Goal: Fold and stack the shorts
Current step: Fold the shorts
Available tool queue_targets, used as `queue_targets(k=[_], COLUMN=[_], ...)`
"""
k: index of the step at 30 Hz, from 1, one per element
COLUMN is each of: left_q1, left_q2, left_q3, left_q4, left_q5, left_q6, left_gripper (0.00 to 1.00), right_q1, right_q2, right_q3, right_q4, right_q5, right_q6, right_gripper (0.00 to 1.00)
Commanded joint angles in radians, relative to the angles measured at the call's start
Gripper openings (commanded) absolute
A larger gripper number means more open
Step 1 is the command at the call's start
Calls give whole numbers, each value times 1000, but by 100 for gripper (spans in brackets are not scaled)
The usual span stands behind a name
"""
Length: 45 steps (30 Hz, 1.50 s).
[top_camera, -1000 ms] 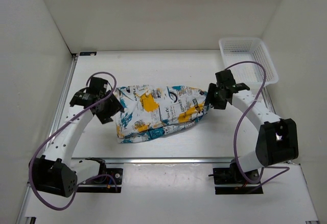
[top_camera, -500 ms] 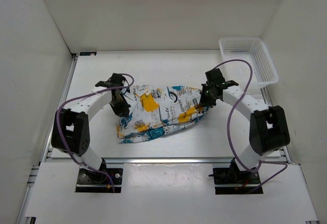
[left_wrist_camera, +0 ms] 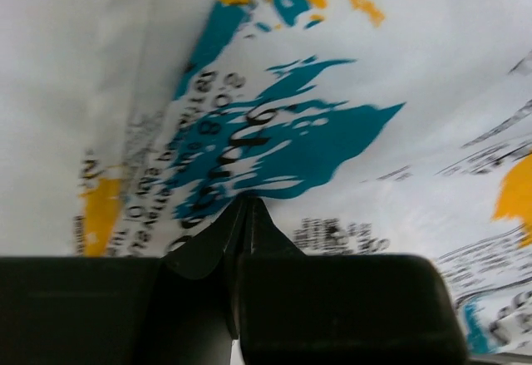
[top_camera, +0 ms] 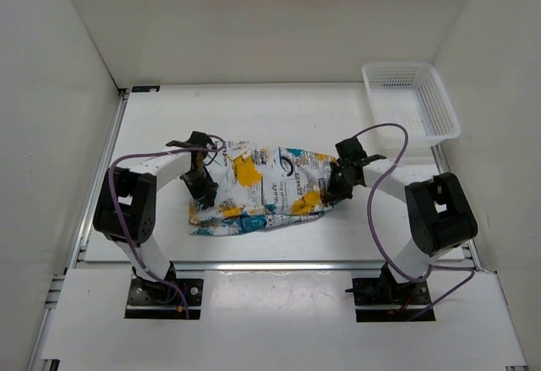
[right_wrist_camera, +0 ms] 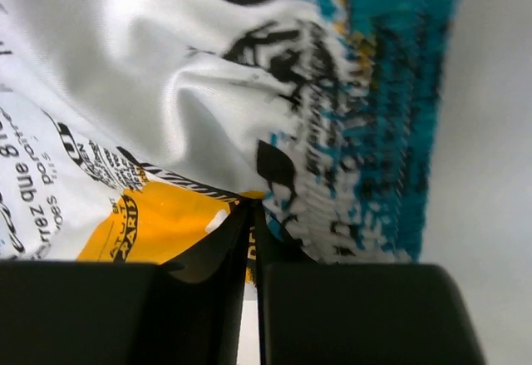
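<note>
- Pinching at its tip, the left pincer (left_wrist_camera: pixel 247 203) is pressed together on a fold of the shorts (top_camera: pixel 262 187), with a teal patch of the print nipped between its fingertips.
- On the far side of the garment, the right pincer (right_wrist_camera: pixel 252 207) is likewise closed on cloth. It grips where an orange patch meets the fingertips, just beside a gathered teal band judged to be the waistband.
- The shorts are spread, somewhat rumpled, between the two pincers on the bench (top_camera: pixel 254 109). They lie well apart from the white mesh basket (top_camera: pixel 410 100), to its left and nearer the arm bases.
- The cloth is judged to be light, thin and wholly limp. No shape can be expected to be kept once it is raised, and sagging between the two holds is likely.
- A sheen is seen on the white areas, so a smooth, somewhat slippery surface is supposed, and a shallow nip could be pulled free.
- A firmer hold is expected at the thicker gathered band or at a hem than in the open middle of a panel.
- Both ends are best raised evenly, so that the cloth is kept taut and bunching is avoided.
</note>
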Motion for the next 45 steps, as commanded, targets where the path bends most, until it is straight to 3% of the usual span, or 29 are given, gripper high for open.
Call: queue_targets(k=[1,3,6,8,13,17,25,30,34,35,41,45], left_q1=[-4,-4,-4,-4,-4,-4,81,154,174,174,183,145], left_q2=[23,34,-1,-1,51,80,-3,-55,-17,5,78,89], left_q3=[70,107,142,170,184,174,102,36,55,64,82,92], left_q4=[28,28,9,-1,-10,-10,-24,-4,5,5,27,36], left_q5=[-18,-1,-1,-12,-45,-76,-117,-148,-148,-148,-144,-125], left_q6=[3,29,43,54,63,48,-10,-102,-112,-112,-121,-101], left_gripper=[15,14,14,15,15,15,20,20,19,19,19,18], right_q1=[76,106,106,68,-44,-126,-135,-135,-135,-135,-135,-135], right_q2=[-65,-119,-272,-317,-302,-217,-82,-33,-13,-2,8,-27], right_q3=[-58,12,91,148,183,173,53,8,-1,-1,-1,36], right_q4=[-94,-161,-275,-292,-292,-268,-140,-70,-33,-33,-22,-76], right_q5=[53,139,314,354,330,206,54,44,25,25,35,107], right_q6=[53,53,24,-12,-64,-106,-123,-123,-123,-123,-114,-114], right_gripper=[14,24,63,79,84,85,87,78,62,52,15,4])
